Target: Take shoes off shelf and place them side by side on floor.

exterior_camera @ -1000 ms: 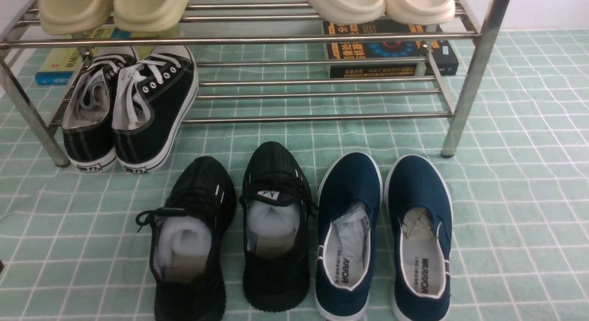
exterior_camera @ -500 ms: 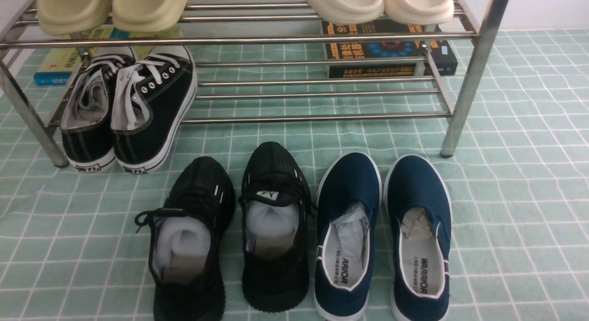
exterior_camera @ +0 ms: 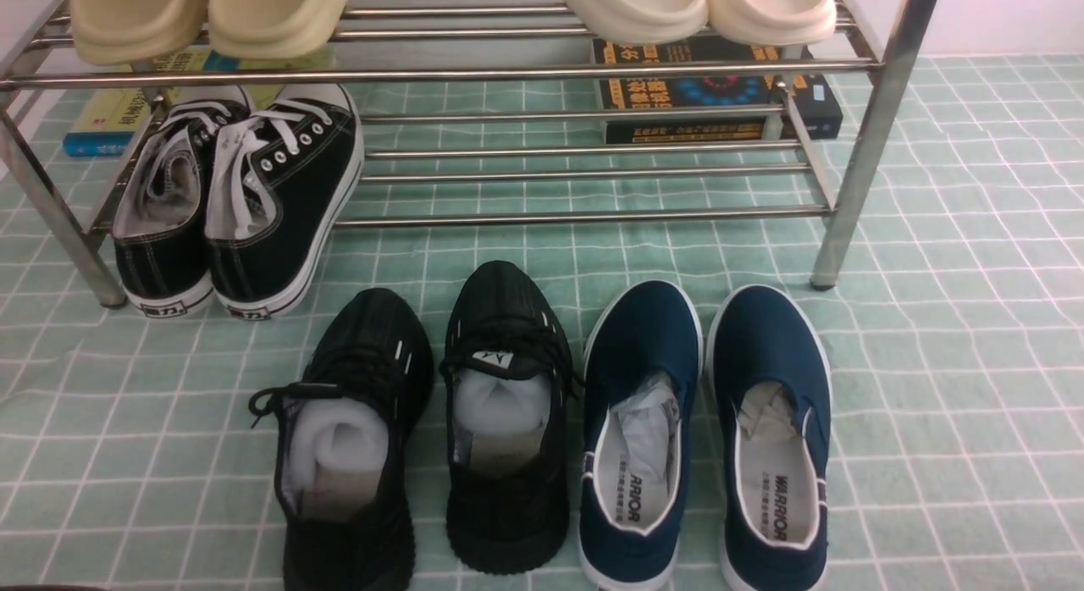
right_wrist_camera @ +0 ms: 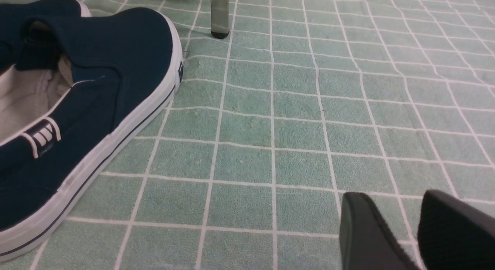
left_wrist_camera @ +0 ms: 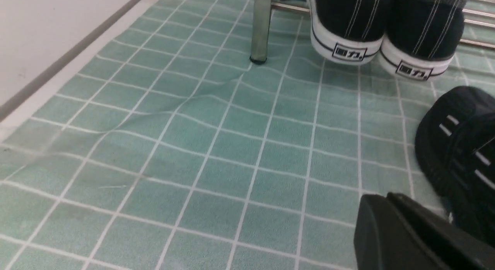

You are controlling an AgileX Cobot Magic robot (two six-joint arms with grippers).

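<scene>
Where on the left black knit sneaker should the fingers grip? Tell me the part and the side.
Grip the heel collar of the left knit sneaker, coming from above at the near end. It sits upright on the floor, heel toward the robot, and its open mouth leaves a thin rim there; white stuffing fills the rest.

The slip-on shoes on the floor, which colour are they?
Navy blue slip-on shoes with white trim and white insoles, clearest in the front view.
</scene>
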